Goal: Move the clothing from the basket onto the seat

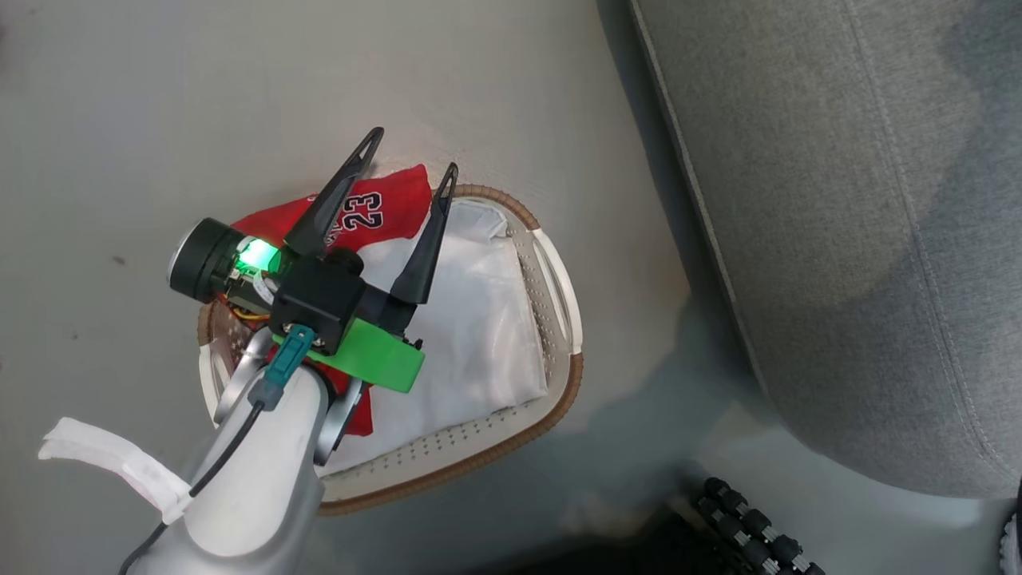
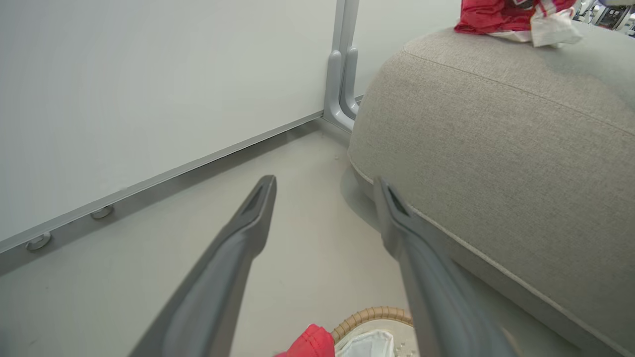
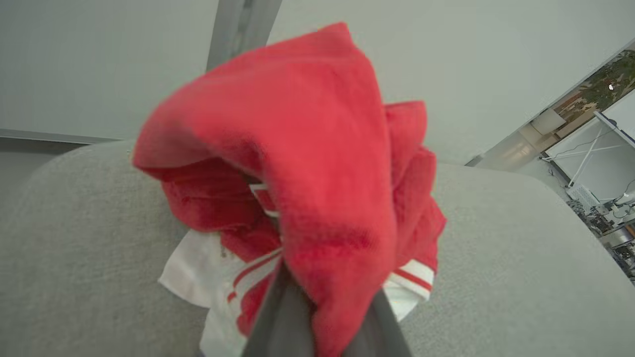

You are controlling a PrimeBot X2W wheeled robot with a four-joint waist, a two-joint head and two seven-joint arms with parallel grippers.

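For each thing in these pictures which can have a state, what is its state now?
left gripper: open, empty, above the basket.
right gripper: shut on the red garment.
red garment: bunched, held over the seat.
number 23 jersey: crumpled, lying in the basket.
basket: upright on the floor.

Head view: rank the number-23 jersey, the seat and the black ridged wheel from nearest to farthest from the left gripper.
1. number-23 jersey: beneath the left gripper
2. seat: off to the right
3. black ridged wheel: bottom right corner
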